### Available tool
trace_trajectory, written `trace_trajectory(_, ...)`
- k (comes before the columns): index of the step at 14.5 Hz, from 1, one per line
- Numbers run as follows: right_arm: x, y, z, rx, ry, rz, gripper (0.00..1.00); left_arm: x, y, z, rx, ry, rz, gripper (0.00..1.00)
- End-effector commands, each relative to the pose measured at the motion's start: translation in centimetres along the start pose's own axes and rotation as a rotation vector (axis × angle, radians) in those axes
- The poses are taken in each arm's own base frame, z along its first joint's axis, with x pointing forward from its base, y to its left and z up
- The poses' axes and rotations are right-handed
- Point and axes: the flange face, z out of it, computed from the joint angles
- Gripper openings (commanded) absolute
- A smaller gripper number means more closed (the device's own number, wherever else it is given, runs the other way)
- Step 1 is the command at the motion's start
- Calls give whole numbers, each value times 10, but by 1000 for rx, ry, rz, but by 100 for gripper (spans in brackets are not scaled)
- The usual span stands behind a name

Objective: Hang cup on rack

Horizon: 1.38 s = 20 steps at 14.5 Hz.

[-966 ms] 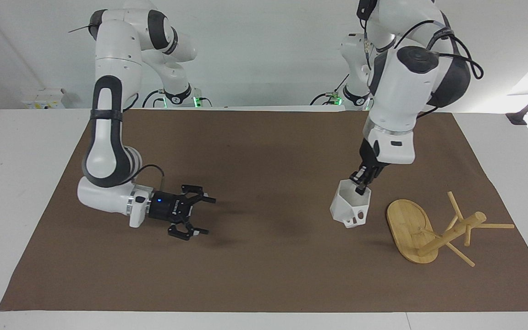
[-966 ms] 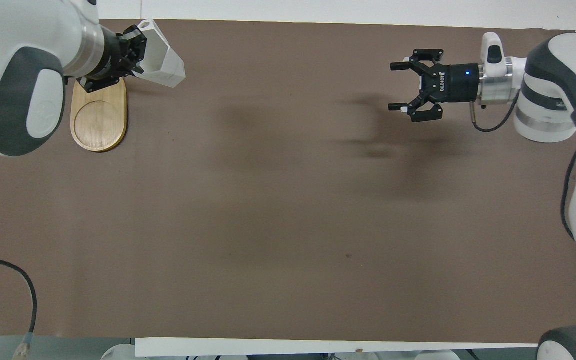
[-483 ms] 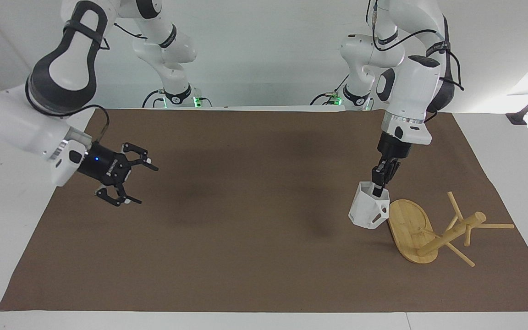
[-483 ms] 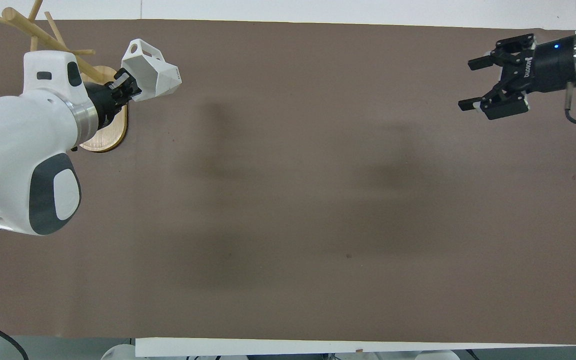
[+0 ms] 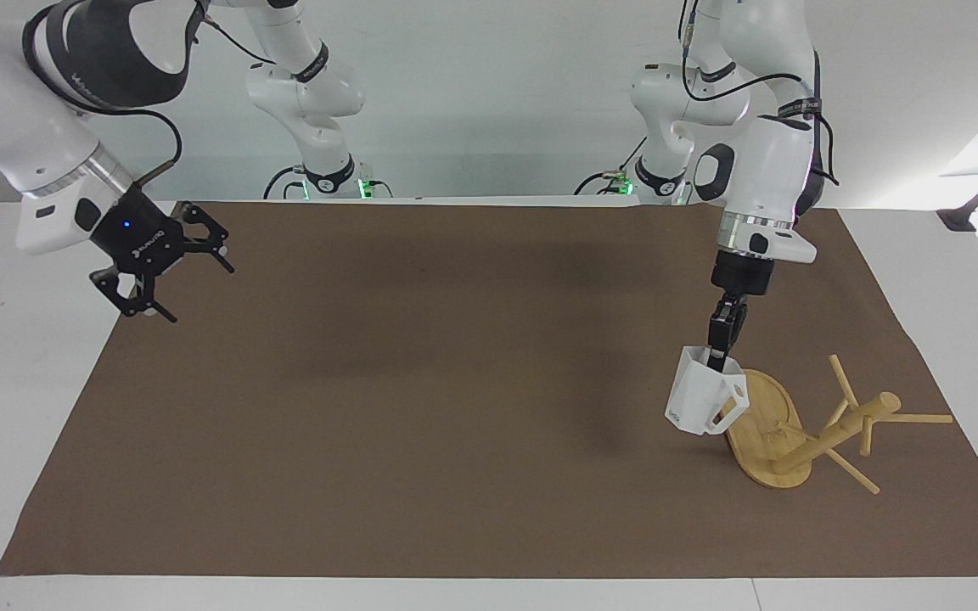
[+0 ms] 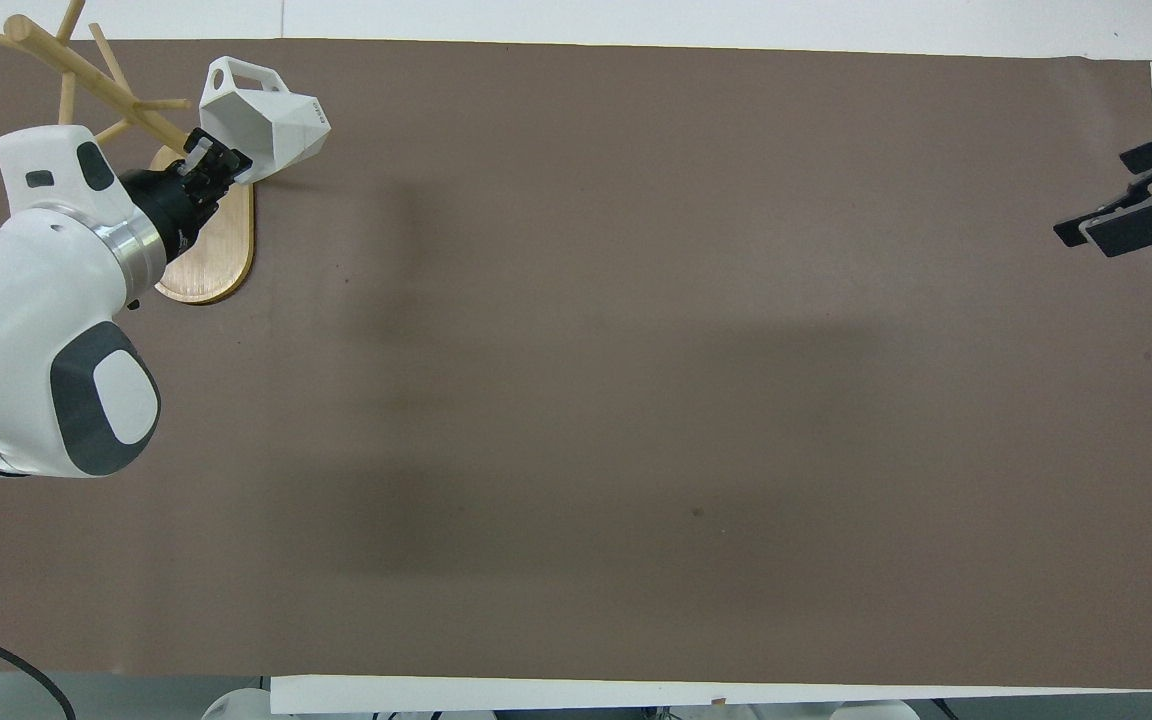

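My left gripper (image 5: pixel 716 355) is clenched on the rim of the cup (image 5: pixel 704 395), one finger inside the mouth and one outside, and the cup hangs in the air right beside the rack (image 5: pixel 803 428), over the edge of its oval base nearest the table's middle. The handle with its hole faces the rack. The rack itself stands upright at the left arm's end of the table: the base lies flat on the mat, the post rises straight up from it, and the pegs point out in several directions.

Judging from this, the step in hand is bringing the handle hole to a peg. The pegs angle upward from the post, so I judge I should pick one, and line the hole with that peg's axis before sliding on. I should move slowly, since the rack looks light and a push on its base or post may tip it. My grip on the rim is narrow, so I should avoid twisting fast.

My right gripper (image 5: pixel 168 270) moves away with its fingers spread, raised over the mat's edge at the right arm's end, well apart from the rack.
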Motion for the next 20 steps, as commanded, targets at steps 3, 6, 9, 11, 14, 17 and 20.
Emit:
trace_trajectory(3, -40, -21, -35, -34, -127, 393, 100, 10, -20, 9, 22, 8, 59, 0)
trace_trajectory(6, -59, -30, -18, -70, -187, 517, 100, 29, -36, 12, 52, 17, 60, 0)
trace_trajectory(9, -50, -51, -18, -94, -179, 541, 100, 37, -50, 27, 99, -7, 111, 0)
trace_trajectory(11, -64, -67, -19, -92, -183, 564, 100, 46, -57, 30, 110, 0, 114, 0)
trace_trajectory(14, -59, -62, -20, -102, -142, 604, 100, 50, -61, 37, 121, 0, 111, 0)
trace_trajectory(17, -63, -56, -17, -95, -155, 614, 100, 60, -68, 36, 131, 5, 94, 5)
trace_trajectory(20, -57, -57, -9, -90, -170, 608, 100, 74, -60, 31, 181, -74, 120, 55)
